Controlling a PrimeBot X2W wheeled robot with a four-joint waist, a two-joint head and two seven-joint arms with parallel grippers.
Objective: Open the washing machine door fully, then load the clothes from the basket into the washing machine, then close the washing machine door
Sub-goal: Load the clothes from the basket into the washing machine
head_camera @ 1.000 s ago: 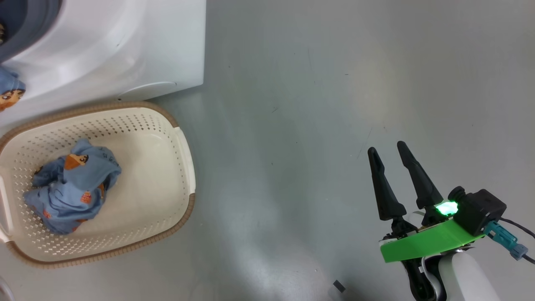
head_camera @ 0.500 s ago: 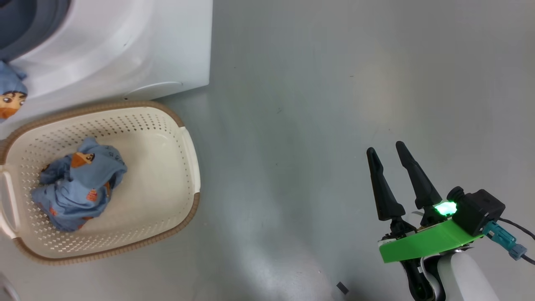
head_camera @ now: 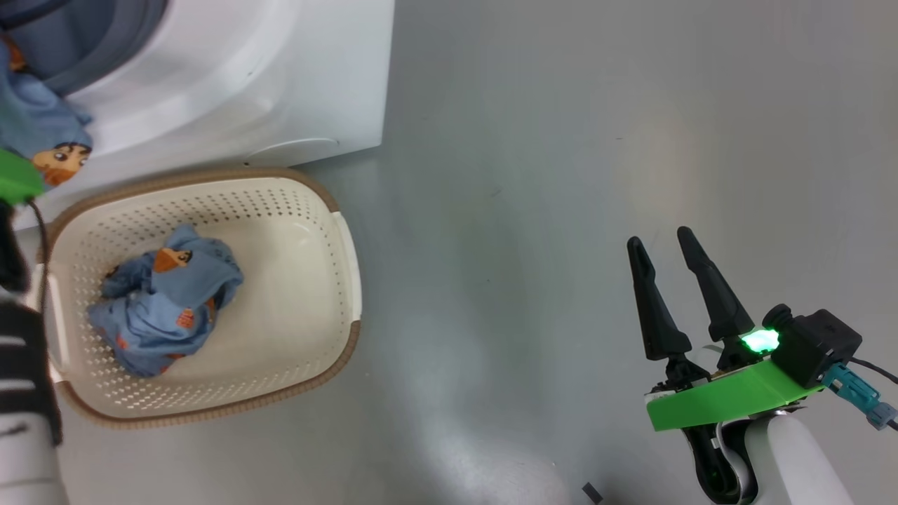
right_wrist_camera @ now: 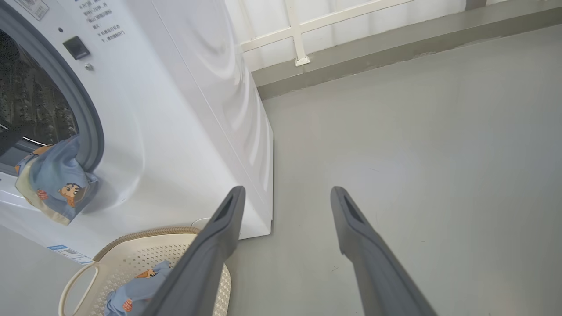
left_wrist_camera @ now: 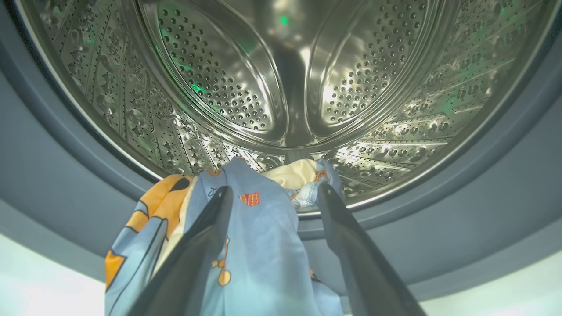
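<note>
The washing machine (right_wrist_camera: 175,109) is cut off in every view. The head view catches its white lower front corner, and the right wrist view its side panel and part of the round opening. The left wrist view looks straight into the one steel perforated drum (left_wrist_camera: 281,87), ringed by the grey-blue gasket (left_wrist_camera: 483,197); the drum's upper part runs out of frame. The print on the front panel is too small to read.

The grey floor (head_camera: 526,210) carries a single cream basket (head_camera: 309,308), which stands just in front of the machine's base. Its left end is hidden behind the left arm at the edge of the head view. One handle shows in the right wrist view, the other in the head view.

Two garments can be counted. The first light-blue cartoon-print garment (left_wrist_camera: 263,245) hangs over the lower lip of the gasket, half in the drum mouth and half down the white front. How far it reaches inside is hard to tell. The second garment (head_camera: 165,308) lies bunched in the left half of the basket.

The left gripper (left_wrist_camera: 274,188) is at the drum mouth. Its two fingers are spread wide, with the hanging garment lying loose between and beneath them, not pinched. The right gripper (head_camera: 659,237) hovers above bare floor well to the right of the basket, its fingers parted and holding nothing.

One small blue label sticker (right_wrist_camera: 66,253) sits low on the machine's front.
</note>
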